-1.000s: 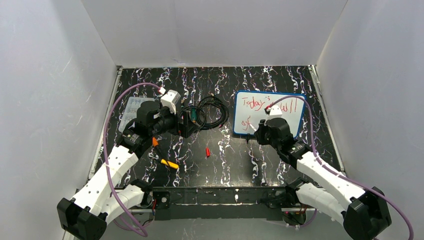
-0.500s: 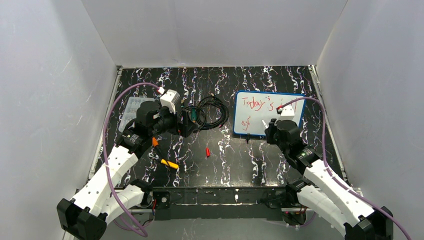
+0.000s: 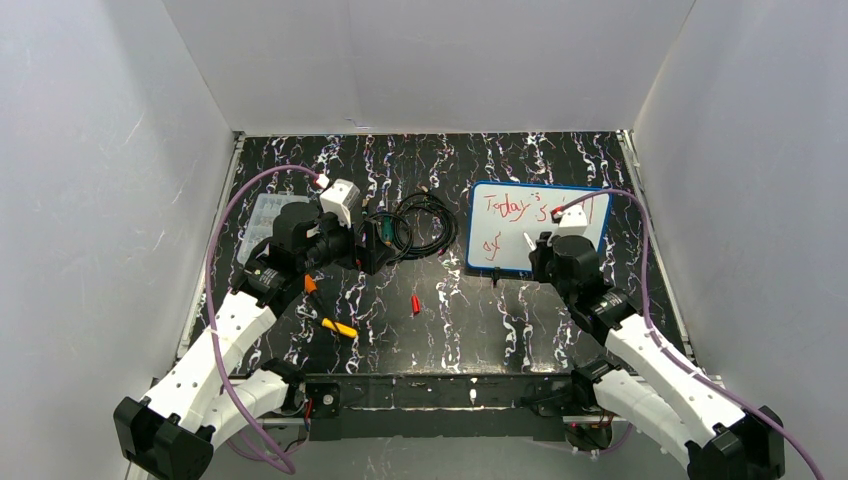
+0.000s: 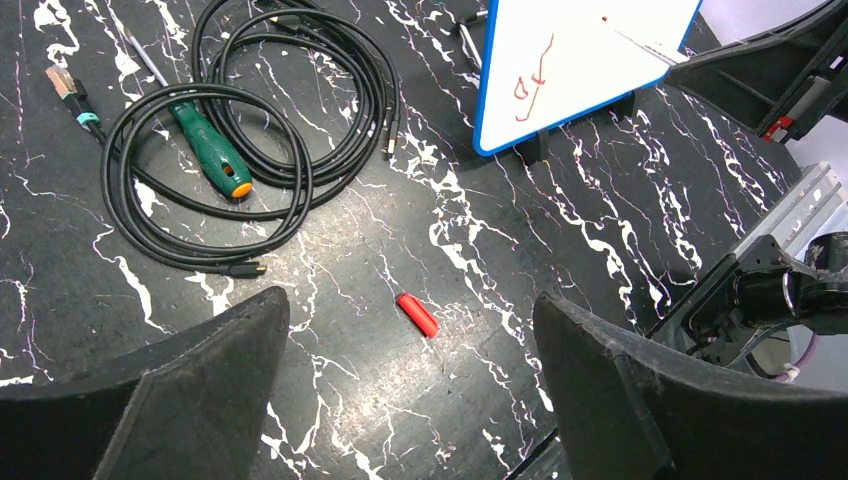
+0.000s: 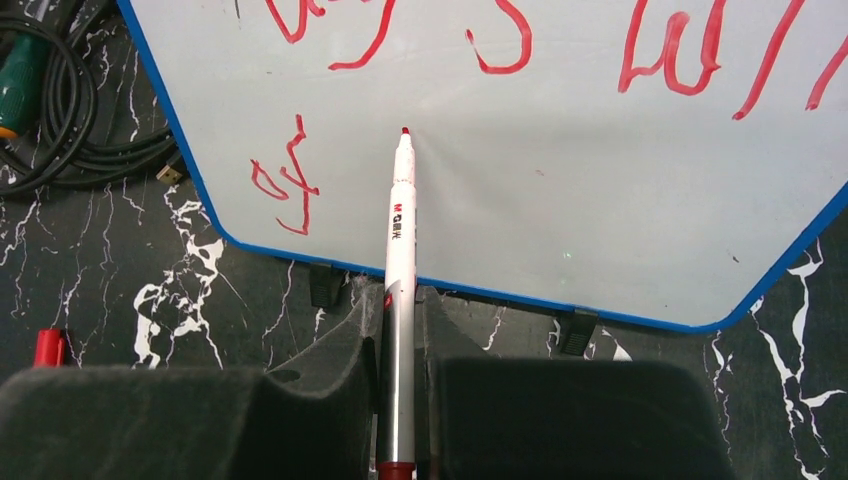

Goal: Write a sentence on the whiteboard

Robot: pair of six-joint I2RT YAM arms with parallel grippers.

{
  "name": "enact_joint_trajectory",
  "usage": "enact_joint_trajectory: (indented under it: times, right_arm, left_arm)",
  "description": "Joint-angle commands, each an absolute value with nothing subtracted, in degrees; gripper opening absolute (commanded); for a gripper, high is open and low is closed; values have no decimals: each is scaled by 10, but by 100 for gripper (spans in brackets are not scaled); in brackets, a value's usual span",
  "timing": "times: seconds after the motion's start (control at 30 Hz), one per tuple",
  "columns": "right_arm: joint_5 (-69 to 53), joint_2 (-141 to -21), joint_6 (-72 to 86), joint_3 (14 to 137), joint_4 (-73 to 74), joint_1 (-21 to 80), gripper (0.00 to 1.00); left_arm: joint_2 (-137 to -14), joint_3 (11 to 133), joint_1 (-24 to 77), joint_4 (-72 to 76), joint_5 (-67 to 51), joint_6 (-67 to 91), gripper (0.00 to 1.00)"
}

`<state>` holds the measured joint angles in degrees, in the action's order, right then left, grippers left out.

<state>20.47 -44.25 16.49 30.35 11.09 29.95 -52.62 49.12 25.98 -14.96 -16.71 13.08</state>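
Observation:
The whiteboard (image 3: 520,215) with its blue frame stands at the right; it also shows in the right wrist view (image 5: 560,190) and the left wrist view (image 4: 560,60). The sentence (image 5: 500,40) is red lettering, "Today's" and more above, "of" (image 5: 285,180) below. My right gripper (image 5: 398,300) is shut on a white marker (image 5: 400,250), red tip at the board just right of "of". In the top view the right gripper (image 3: 545,245) sits at the board's lower right. My left gripper (image 4: 410,350) is open and empty above the red marker cap (image 4: 417,314).
A black cable coil (image 3: 415,225) with a green-handled screwdriver (image 4: 212,152) lies left of the board. A clear plastic box (image 3: 262,215) is at far left. Orange and yellow pieces (image 3: 338,327) lie near the left arm. The red cap (image 3: 415,304) lies mid-table.
My right gripper moved right along the board with the marker, from beside "of" toward the board's lower middle. The left arm has not moved.

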Motion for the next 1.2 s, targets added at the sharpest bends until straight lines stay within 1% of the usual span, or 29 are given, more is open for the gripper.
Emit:
enact_joint_trajectory:
  times: [0.0,0.37,0.5,0.8,1.0,1.17]
  right_arm:
    - [211,-452,154,335,71,296,1]
    - [184,-448,202,314,121,296,1]
    - [173,-463,216,311,138,296,1]
    - [163,-463,220,313,144,296,1]
    - [180,-422,205,324,114,296,1]
    - [199,-422,187,332,86,296,1]
  left_arm:
    - [-516,484,256,-149,-169,128,90]
    - [-514,484,256,-147,-173,130,90]
    - [-514,484,256,-147,-175,131,90]
    - [-511,484,256,-146,-176,131,90]
    - [-511,484,256,-146,-177,133,90]
    - [-511,484,257,-146,-177,132,90]
